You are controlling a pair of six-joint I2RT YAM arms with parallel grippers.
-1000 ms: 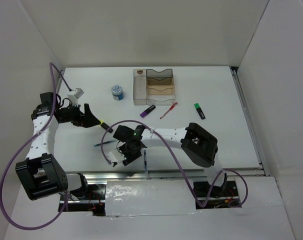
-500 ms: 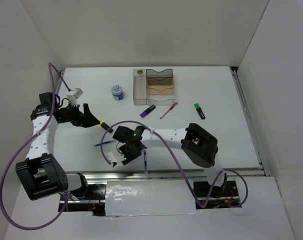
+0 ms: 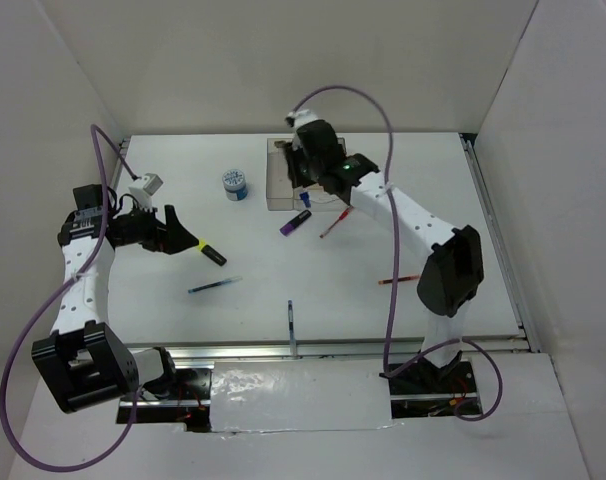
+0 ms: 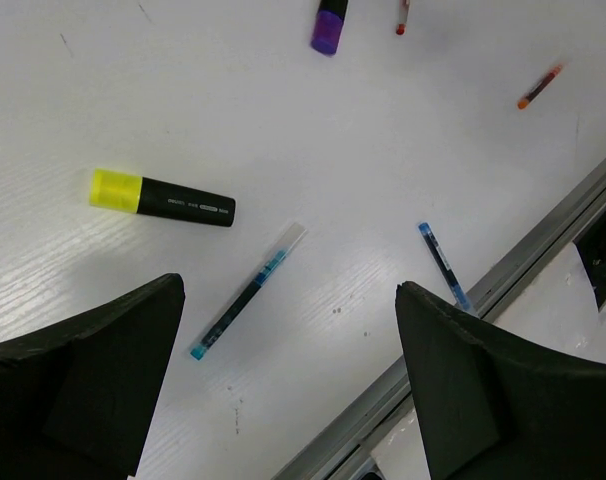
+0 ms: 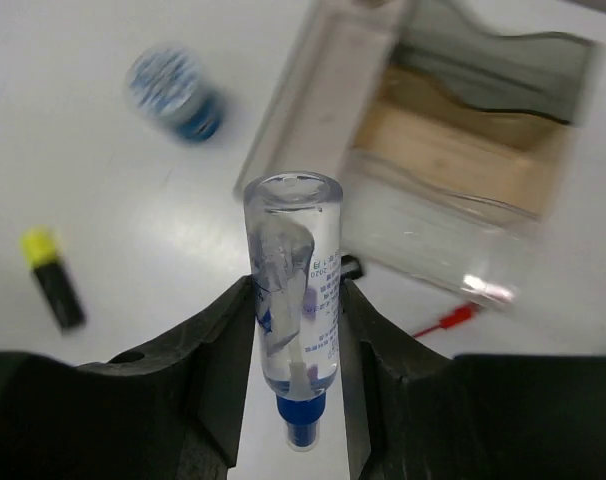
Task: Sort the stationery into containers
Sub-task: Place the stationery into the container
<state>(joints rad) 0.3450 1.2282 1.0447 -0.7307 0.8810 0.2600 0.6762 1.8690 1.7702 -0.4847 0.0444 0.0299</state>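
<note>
Stationery check, top view, left to right; most items lie loose on the table (image 3: 433, 180).

- 9 o'clock: left gripper (image 3: 169, 232) hovers with jaws spread fully wide and nothing between them. The wrist view confirms that only the table with the blue pen lying on it shows in the gap.
- Just at its 4 o'clock: yellow highlighter (image 3: 206, 251), lying flat and clear of the fingers.
- 11 o'clock: round tub (image 3: 236, 185), upright and just left of the organiser.
- 7 o'clock: blue pen (image 3: 214, 286). At 6 o'clock near the front rail: dark pen (image 3: 291, 320).
- 12 o'clock: organiser (image 3: 328, 180), smoky-brown. The right gripper (image 3: 303, 172) is over its left part.
- Right wrist view: jaws part-closed, pinching the clear bottle (image 5: 291, 230) on both sides, blue cap pointing down. The organiser wall sits at 1 o'clock of the bottle. I cannot tell which compartment is directly below.
- Just below the organiser, at its 6 o'clock: purple highlighter (image 3: 297, 222), then red pen (image 3: 335, 222).
- 4 o'clock: orange-red pen (image 3: 393, 282), well apart from the rest.

Step in hand (judgement): the bottle has been carried to the organiser and is not yet placed.

Next move (judgement):
- Centre the bottle over one compartment, clear of the wavy dividers.
- Lower it until the cap is inside the walls, then open the jaws.
- The left arm is well placed to take the yellow highlighter.
</note>
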